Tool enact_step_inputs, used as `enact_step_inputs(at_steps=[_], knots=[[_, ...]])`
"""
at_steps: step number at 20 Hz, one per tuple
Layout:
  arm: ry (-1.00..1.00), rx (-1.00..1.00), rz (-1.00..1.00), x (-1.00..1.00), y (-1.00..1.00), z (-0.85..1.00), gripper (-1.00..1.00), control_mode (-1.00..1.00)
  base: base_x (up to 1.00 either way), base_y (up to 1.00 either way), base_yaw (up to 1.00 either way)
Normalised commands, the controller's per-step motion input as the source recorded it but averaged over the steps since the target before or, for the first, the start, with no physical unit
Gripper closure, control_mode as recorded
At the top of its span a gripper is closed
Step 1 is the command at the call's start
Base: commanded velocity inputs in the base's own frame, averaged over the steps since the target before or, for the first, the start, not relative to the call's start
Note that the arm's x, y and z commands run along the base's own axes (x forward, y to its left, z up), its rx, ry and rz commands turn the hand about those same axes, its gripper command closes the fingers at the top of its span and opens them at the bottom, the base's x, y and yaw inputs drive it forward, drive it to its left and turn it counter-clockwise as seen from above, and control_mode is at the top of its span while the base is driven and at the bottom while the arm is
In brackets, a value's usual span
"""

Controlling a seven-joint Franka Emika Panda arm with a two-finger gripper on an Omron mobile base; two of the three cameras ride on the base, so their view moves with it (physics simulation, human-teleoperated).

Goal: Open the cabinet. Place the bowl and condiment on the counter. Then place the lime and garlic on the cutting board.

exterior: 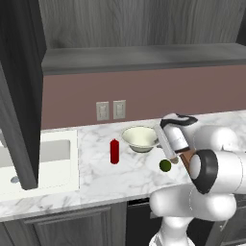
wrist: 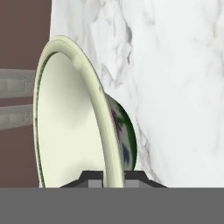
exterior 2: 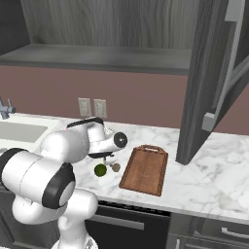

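Cabinet point(exterior 2: 204, 78): doors swung open, one hanging at the left edge of the left base view, another standing out over the worktop on the right; opening step judged complete. Bowl point(exterior: 140, 138): sits on the counter point(exterior: 96, 175) near the back wall below the outlets, its rim pinched between the jaws of the gripper point(wrist: 113, 178), one tip inside the rim and one outside, as the hand view shows; placement judged all but done, release still owed. Condiment bottle point(exterior: 114, 151): upright on the marble, just left of the bowl and apart from it; judged placed. Lime point(exterior: 165, 166): lies on the marble in front of the bowl, close beside the arm's wrist, not on the board. Garlic point(exterior 2: 115, 168): a small tan lump just right of the lime, also on the marble. Cutting board point(exterior 2: 145, 169): bare, lying to the right of both, handle end toward the wall. Remaining, by judgement: let go of the bowl, then carry the lime and the garlic onto the board, one at a time.
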Motion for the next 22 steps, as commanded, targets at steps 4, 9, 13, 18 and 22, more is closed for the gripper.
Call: enact_step_inputs(at_steps=[4, 9, 13, 18, 22], knots=[[-0.03, 0.00, 0.00, 0.08, 0.00, -0.15, 1.00, -1.00, 0.00, 0.00, 0.00], [-0.04, 0.00, 0.00, 0.03, 0.00, -0.11, 1.00, -1.00, 0.00, 0.00, 0.00], [-0.04, -0.01, 0.00, 0.00, 0.05, -0.04, 1.00, -1.00, 0.00, 0.00, 0.00], [-0.05, -0.03, 0.00, 0.00, 0.22, 0.00, -1.00, -1.00, 0.00, 0.00, 0.00], [-0.06, -0.02, 0.00, 0.00, 0.17, 0.00, -1.00, -1.00, 0.00, 0.00, 0.00]])
